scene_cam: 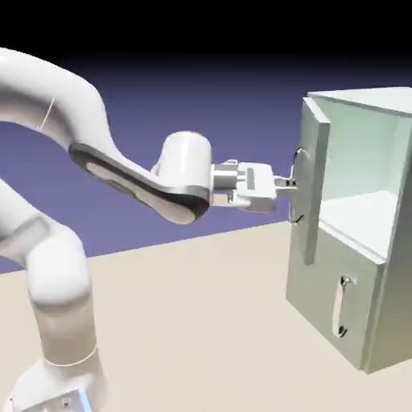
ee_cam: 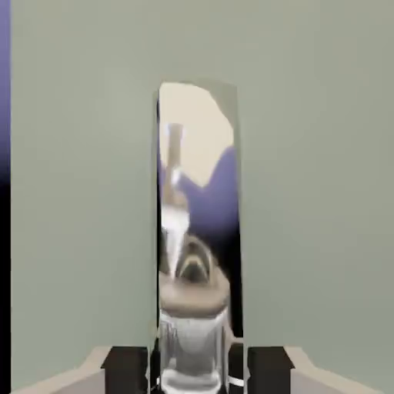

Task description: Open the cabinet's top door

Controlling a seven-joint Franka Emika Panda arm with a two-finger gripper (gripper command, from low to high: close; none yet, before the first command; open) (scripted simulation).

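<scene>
At the cabinet (scene_cam: 378, 241), the gripper (scene_cam: 288, 184) is clamping the silver handle (ee_cam: 196, 231) of the top door (scene_cam: 314, 185).
Standing on the desk (scene_cam: 201, 322) at the exterior view's right, the cabinet is showing its pale interior, its top door hanging swung out; the lower door (scene_cam: 334, 302) is sitting flush, closed.

Arm (scene_cam: 56, 265): glossy white rounded casings throughout, thick cylindrical links joined by bulbous housings. Forearm link (scene_cam: 137, 187): white shell with a dark grey inset band along its side, edged in silver. Wrist housing (scene_cam: 183, 165): smooth white drum. Hand body (scene_cam: 249, 187): boxy, white and light grey, stepped silver collar behind it. Gripper (ee_cam: 197, 369): two dark, near-black finger blocks (ee_cam: 127, 368) on pale beige mounts. Base: small blue marking near the lower edge
</scene>
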